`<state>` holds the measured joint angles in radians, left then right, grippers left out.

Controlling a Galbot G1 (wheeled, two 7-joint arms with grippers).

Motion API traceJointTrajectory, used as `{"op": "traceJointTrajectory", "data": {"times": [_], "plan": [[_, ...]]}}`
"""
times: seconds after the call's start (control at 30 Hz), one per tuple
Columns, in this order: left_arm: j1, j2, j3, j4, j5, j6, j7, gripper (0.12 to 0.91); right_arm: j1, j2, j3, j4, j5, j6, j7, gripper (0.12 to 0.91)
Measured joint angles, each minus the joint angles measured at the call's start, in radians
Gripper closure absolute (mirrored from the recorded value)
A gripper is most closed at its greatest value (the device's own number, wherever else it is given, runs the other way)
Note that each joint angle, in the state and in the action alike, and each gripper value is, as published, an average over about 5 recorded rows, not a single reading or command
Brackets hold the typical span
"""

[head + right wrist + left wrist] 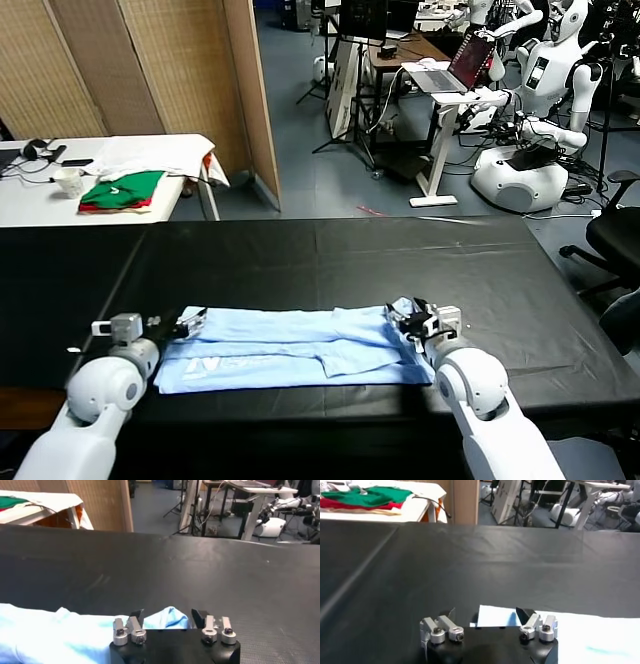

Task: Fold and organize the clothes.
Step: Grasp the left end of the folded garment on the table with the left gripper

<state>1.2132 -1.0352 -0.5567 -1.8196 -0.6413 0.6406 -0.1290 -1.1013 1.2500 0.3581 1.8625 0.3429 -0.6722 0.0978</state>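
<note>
**Ana:** Head view is showing the pale sky-blue thin-fabric T-shirt (295,345) lying as a long band across the black worktop (330,255), with the left gripper (190,324) sitting at one end and the right gripper (412,318) at the other.

**Ben:** Both should be pinching the far-edge corners evenly, so the fold is coming over square.

**Ana:** Left fingers (525,615) are standing apart, straddling the cloth corner. Right fingers (136,616) are partly open around a raised fabric bump, not yet clamping.

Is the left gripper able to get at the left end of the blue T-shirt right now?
Probably yes: the left gripper sits at the T-shirt edge on the black table, nothing between.
</note>
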Motion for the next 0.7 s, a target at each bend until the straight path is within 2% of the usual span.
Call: {"op": "traceJointTrajectory", "data": {"times": [0.13,0.2,0.27,0.37,0.7], "plan": [[0.01,-0.002,-0.004,-0.002,0.021,-0.006,0.0,0.624,-0.007,0.008,0.004,-0.007,-0.003,0.01,0.001,0.79],[0.016,-0.003,-0.006,-0.003,0.033,-0.01,0.0,0.756,-0.013,0.013,0.007,-0.007,-0.004,0.016,0.004,0.854],[0.02,-0.005,-0.007,-0.005,0.046,-0.015,0.0,0.843,-0.018,0.019,0.011,-0.006,-0.005,0.024,0.007,0.884],[0.024,-0.01,-0.007,-0.006,0.063,-0.023,0.0,0.877,-0.028,0.027,0.018,-0.002,-0.005,0.038,0.011,0.885],[0.028,-0.02,-0.008,-0.007,0.08,-0.038,-0.007,0.88,-0.059,0.044,0.041,0.017,-0.001,0.05,0.027,0.885]]}}
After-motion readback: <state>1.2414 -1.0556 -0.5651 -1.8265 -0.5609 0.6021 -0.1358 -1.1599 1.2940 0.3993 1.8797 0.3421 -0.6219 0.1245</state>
